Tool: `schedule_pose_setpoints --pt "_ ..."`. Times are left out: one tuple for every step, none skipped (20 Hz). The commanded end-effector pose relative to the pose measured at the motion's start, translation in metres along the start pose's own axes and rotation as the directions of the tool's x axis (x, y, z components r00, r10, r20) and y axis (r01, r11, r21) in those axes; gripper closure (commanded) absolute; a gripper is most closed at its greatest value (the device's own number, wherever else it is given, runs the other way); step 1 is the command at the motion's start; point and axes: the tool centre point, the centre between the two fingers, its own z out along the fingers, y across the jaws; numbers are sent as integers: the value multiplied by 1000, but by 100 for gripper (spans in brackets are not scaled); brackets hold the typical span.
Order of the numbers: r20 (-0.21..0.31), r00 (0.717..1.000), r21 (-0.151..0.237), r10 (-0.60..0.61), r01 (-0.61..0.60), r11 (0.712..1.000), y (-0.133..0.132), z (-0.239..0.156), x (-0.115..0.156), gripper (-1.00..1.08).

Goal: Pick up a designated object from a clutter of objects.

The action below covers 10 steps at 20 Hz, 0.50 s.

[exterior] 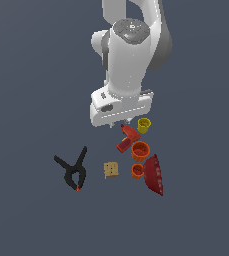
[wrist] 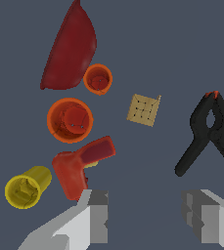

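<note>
Spread-open hand [wrist: 145,219] fingers show only in the wrist view, near the red tool-shaped piece.

Gripper [wrist: 145,217] open, fingers [wrist: 98,217] wide apart over bare floor. Larger orange cup [wrist: 70,120] upright, mouth showing, between red tool-shaped piece [wrist: 80,166] and smaller orange cup [wrist: 98,79]. Red bowl [wrist: 69,49] tipped on edge, touching smaller cup. Yellow cup [wrist: 27,187] upright. Tan block [wrist: 144,110] and black spring clamp [wrist: 209,132] apart.

matt orange cup [wrist: 69,120], wood-coloured gridded block [wrist: 144,110].
</note>
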Motion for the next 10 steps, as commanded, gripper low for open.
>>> schedule_pose_setpoints --pt "4 996 -3 -92 92 996 -11 15 6 -20" --pt "5 992 -4 -130 130 992 -16 21 8 -20" --pt "7 986 -4 -167 167 986 -21 27 11 -20" --pt "8 979 -4 -204 204 979 -26 33 13 -20" --pt "9 971 -4 -241 241 971 -31 39 15 -20" --pt "10 961 -4 -277 277 961 -36 45 17 -20" --pt "11 950 -4 -313 314 950 -41 51 18 -20" --pt "12 937 -3 -349 349 937 -47 58 20 -20" --pt "13 923 -2 -384 385 923 -52 64 22 -20" --pt "13 908 -1 -419 419 908 -57 70 23 -20"
